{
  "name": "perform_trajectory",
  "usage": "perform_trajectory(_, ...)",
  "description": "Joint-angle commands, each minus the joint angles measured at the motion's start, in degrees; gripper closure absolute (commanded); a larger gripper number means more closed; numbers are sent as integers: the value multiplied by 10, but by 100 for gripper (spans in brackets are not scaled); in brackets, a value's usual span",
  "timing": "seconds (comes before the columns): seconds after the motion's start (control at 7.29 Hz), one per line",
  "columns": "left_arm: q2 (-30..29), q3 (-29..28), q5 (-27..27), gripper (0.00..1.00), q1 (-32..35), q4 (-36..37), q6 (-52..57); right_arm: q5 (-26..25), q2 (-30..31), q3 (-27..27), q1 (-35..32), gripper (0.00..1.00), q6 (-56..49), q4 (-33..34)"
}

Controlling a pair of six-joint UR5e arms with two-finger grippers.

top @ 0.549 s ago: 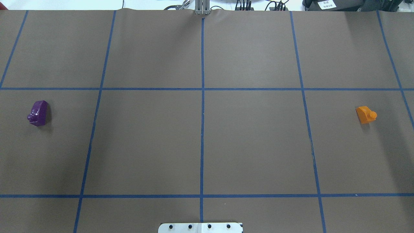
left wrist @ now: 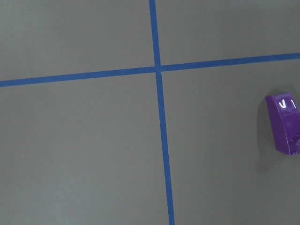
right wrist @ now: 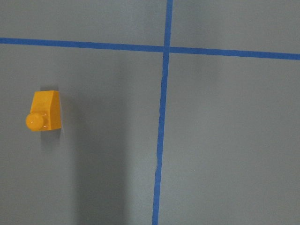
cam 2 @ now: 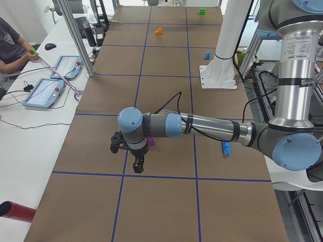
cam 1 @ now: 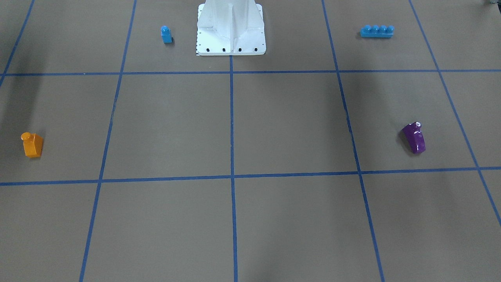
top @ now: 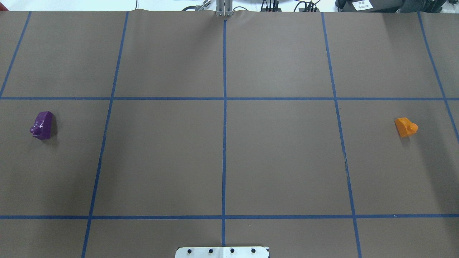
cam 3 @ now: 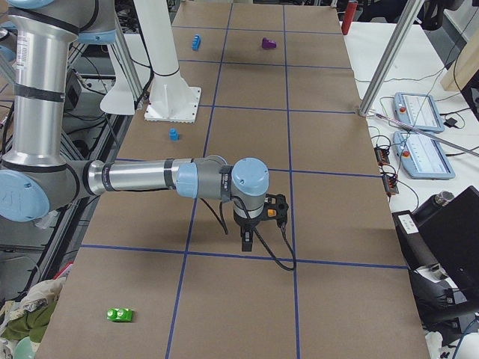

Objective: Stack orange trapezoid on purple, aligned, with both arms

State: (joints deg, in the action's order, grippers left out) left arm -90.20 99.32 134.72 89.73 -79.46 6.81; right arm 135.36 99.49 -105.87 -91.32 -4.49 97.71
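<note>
The orange trapezoid [top: 406,127] stands alone at the table's right side, stud up; it also shows in the front view [cam 1: 32,144] and the right wrist view [right wrist: 43,112]. The purple block [top: 42,125] lies at the far left, and shows in the front view [cam 1: 415,137] and at the right edge of the left wrist view [left wrist: 283,124]. My left gripper [cam 2: 136,165] hangs above the table beside the purple block [cam 2: 151,142]. My right gripper [cam 3: 247,241] hangs near the orange block [cam 3: 270,213]. Both grippers are open.
A small blue single-stud block [cam 1: 166,34] and a long blue four-stud brick [cam 1: 377,31] sit near the robot's white base [cam 1: 231,27]. A green block [cam 3: 120,315] lies at the right end. Blue tape lines grid the brown table. An operator sits beside control tablets [cam 2: 48,93].
</note>
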Motion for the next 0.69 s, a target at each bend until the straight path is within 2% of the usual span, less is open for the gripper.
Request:
perform_trajectory(0.0, -22, 15, -1, 0, -10, -28, 0, 4, -3, 0, 0, 0, 2, -7)
perform_trajectory(0.27, -33, 4, 5, 0, -39, -121, -80, 5, -17, -1, 1, 0, 2, -8)
perform_trajectory(0.41, -38, 3, 5, 0, -50, -168, -146, 3, -43, 5, 0, 0, 3, -7)
perform_trajectory(0.55, -38, -7, 2, 0, -94, -194, -239, 3, -44, 10, 1, 0, 1, -7)
